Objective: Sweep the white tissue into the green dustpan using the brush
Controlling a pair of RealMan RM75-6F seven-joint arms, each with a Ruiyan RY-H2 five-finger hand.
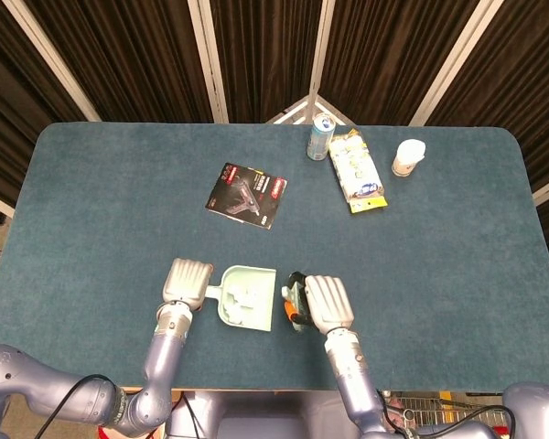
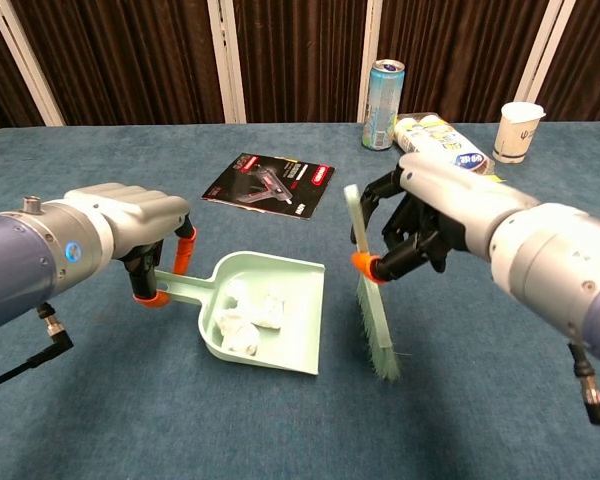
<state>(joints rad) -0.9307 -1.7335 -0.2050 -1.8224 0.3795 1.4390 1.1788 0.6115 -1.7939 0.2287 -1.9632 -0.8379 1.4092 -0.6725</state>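
Observation:
The green dustpan (image 2: 277,305) (image 1: 249,295) lies flat on the table near its front edge, with crumpled white tissue (image 2: 248,315) inside it. My left hand (image 2: 132,232) (image 1: 188,283) grips the dustpan's pale green handle (image 2: 163,293). My right hand (image 2: 432,217) (image 1: 328,303) holds the brush (image 2: 370,290) (image 1: 294,301) upright just right of the pan's open edge, fingers wrapped around its pale green handle. The green bristles (image 2: 381,340) touch the table.
A black leaflet (image 1: 247,195) lies mid-table beyond the pan. Along the far edge stand a drinks can (image 1: 320,137), a snack packet (image 1: 356,169) and a paper cup (image 1: 408,157). The blue table (image 1: 457,265) ends just behind my hands.

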